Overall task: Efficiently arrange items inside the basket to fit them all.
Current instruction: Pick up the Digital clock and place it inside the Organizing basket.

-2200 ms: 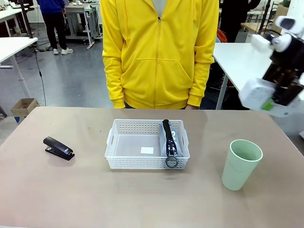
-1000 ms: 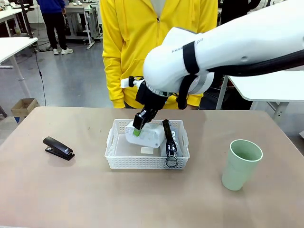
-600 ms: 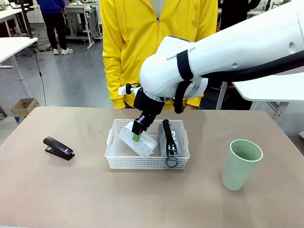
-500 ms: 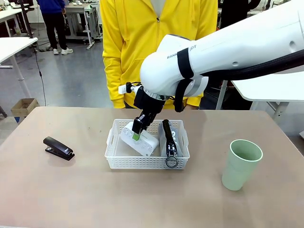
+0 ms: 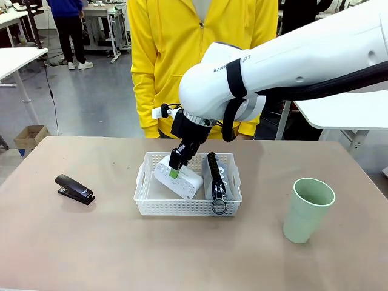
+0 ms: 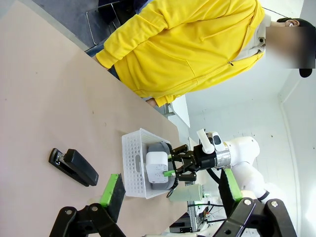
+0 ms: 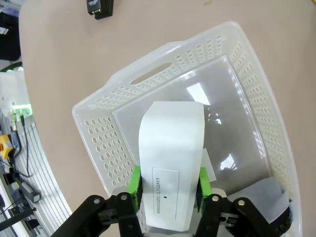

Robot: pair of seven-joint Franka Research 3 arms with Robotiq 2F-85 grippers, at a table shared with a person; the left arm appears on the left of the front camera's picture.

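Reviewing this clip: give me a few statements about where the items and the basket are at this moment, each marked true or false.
1. The right gripper is shut on the white box, held tilted at the basket. True.
2. The black stapler lies inside the basket. False: it lies on the table, to the left of the basket.
3. The grey pouch lies in the right part of the basket, its zipper ring at the near wall. True.
4. The green cup lies tipped on its side. False: it stands upright on the table, to the right of the basket, mouth up.
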